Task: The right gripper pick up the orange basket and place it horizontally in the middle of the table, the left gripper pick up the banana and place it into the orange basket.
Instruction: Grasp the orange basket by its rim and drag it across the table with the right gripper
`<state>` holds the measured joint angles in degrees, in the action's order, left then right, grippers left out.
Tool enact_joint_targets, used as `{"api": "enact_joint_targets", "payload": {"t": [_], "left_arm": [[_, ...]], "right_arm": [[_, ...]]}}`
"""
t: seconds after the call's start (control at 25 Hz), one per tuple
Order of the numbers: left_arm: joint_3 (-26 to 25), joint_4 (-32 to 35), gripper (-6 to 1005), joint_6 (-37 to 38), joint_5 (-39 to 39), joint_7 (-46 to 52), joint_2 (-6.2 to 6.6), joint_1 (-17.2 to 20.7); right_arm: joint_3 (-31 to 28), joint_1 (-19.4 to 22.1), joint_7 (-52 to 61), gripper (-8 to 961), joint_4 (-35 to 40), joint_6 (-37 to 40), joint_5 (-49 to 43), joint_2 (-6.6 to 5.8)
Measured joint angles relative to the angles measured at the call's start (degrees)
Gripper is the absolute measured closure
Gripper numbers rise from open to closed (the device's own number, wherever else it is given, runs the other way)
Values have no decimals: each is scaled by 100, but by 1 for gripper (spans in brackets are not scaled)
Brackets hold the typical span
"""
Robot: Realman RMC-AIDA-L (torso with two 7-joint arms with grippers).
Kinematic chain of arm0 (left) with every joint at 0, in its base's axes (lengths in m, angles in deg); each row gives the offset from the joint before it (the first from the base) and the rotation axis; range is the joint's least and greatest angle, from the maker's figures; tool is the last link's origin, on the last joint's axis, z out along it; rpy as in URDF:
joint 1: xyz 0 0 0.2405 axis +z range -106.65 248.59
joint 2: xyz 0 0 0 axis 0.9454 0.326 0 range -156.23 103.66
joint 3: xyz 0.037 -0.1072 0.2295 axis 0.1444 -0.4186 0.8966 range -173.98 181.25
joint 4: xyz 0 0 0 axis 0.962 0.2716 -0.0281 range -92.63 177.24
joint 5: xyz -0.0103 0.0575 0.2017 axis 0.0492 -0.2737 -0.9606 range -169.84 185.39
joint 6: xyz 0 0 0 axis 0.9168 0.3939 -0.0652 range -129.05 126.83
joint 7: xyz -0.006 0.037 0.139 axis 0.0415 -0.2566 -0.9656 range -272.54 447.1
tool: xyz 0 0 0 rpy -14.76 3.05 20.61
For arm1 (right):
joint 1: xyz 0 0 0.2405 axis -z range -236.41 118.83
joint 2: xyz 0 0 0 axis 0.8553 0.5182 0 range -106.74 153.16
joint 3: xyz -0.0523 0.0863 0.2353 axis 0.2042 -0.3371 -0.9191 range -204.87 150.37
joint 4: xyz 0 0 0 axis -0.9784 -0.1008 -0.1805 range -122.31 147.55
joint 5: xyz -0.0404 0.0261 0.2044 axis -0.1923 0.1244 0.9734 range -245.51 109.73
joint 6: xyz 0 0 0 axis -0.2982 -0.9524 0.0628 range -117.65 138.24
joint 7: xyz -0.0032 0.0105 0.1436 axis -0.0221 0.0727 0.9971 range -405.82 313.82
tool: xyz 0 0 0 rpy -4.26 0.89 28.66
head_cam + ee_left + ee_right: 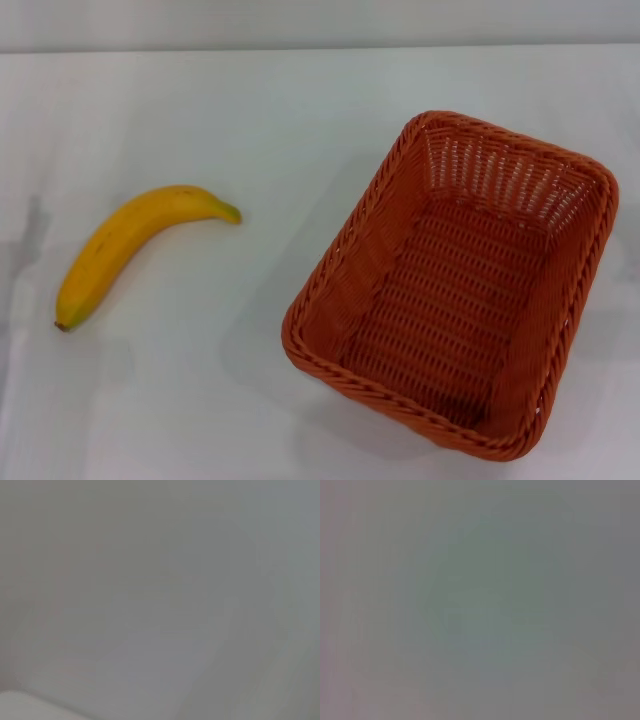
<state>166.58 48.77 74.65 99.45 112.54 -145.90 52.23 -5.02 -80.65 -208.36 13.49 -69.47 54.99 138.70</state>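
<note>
On the left of the white table (300,120) we see the banana (125,245) lying flat, its greenish stem toward the middle and its brown end nearer us. Well apart on the right stands the orange basket (345,225), upright, set at a slant. A pale wall band edges the table's far side; neither gripper appears in any view, so we cannot tell whether they are open or closed.

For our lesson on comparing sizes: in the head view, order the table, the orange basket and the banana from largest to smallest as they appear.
1. Table, filling nearly the whole view.
2. Orange basket.
3. Banana, clearly shorter and slimmer than the basket.
</note>
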Motion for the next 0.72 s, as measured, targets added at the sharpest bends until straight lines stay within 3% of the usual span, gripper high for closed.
{"api": "enact_joint_targets", "payload": {"t": [0.44,0.6,0.72], "left_arm": [[0,1,111,-44,-22,-2,11,81],[-1,53,112,-40,-22,11,5,131],[0,127,112,-20,-22,14,4,171]], "right_arm": [[-71,111,208,118,-13,30,44,0],[-48,-27,954,120,105,-42,39,-27],[250,-122,2061,122,635,100,-56,-47]]}}
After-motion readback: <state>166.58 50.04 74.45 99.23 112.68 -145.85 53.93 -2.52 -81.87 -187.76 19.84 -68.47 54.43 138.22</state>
